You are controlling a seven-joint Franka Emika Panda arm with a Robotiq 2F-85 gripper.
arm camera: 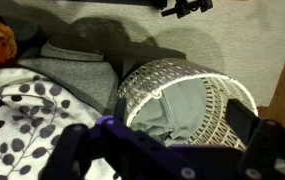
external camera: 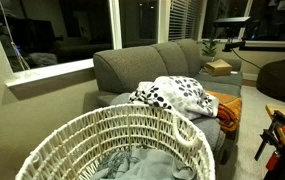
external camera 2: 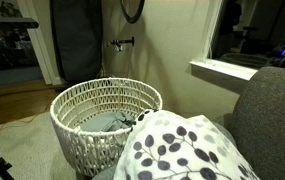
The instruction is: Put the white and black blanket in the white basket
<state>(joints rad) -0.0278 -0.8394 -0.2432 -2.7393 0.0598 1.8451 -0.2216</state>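
The large soft white fleece blanket with black leaf-like blotches [external camera: 177,97] lies heaped on the seat of the grey fabric sofa [external camera: 147,62], touching an orange blanket [external camera: 225,108] on one side; it is outside the big round off-white woven wicker basket [external camera 2: 107,88]. That basket stands on the floor just beside the sofa and holds a plain grey cloth [arm camera: 187,105]. In the wrist view the blurred dark tool [arm camera: 167,150] hangs above both, its fingers spread and empty.

The blanket [arm camera: 22,120] lies on the sofa [arm camera: 77,75]; beside the sofa stands the basket [arm camera: 147,85], a cloth [arm camera: 182,105] inside it
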